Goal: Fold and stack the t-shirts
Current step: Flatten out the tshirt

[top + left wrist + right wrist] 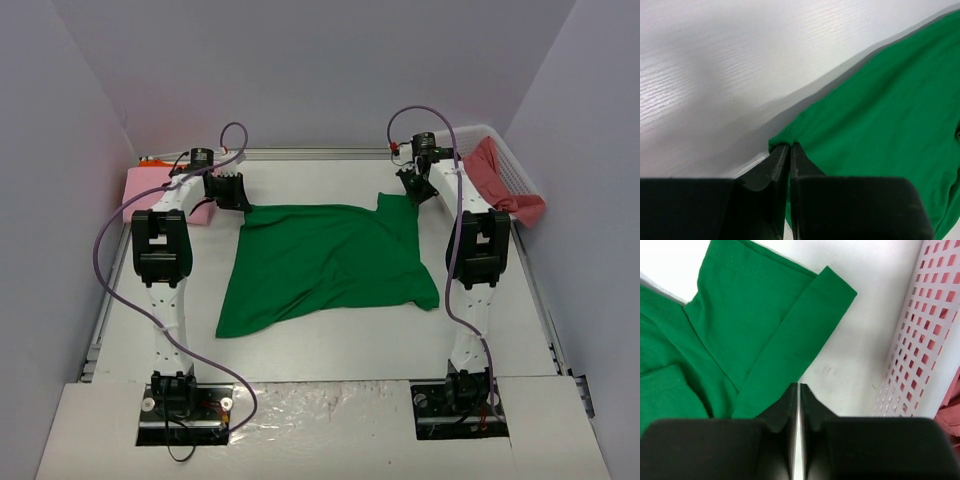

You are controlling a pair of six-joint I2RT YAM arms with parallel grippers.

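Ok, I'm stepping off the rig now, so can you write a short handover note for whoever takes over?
Left gripper: shut on the green t-shirt, far-left corner.
Right gripper: shut at its far-right sleeve edge; no cloth shows between the fingers.
Green lies spread mid-table, not folded up.
Pink t-shirt sits folded far left, with the orange t-shirt showing behind it.
Coral red t-shirt is draped in the white basket.
Left: fold green and coral red, then stack.
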